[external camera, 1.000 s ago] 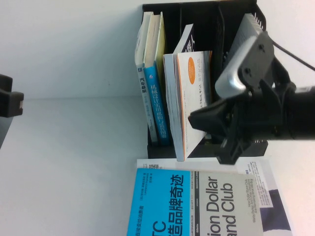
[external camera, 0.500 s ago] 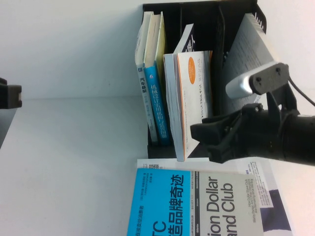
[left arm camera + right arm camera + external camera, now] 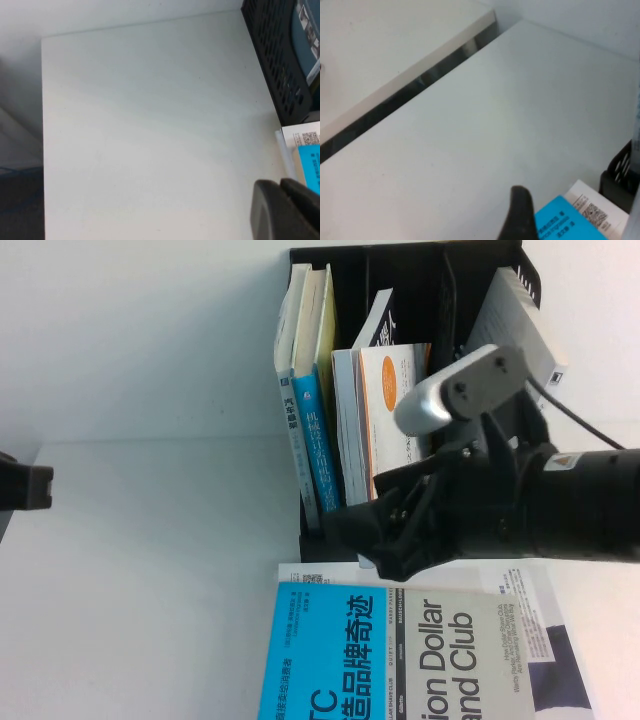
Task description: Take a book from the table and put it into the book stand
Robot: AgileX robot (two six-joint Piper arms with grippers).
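Just below right tool (image 3: 375, 540): book (image 3: 400, 655).

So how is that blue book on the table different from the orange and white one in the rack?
The blue book lies flat on the table; the orange and white book stands upright in the book stand. The right gripper hovers between them; the left gripper is parked far left. Both carry printed covers.
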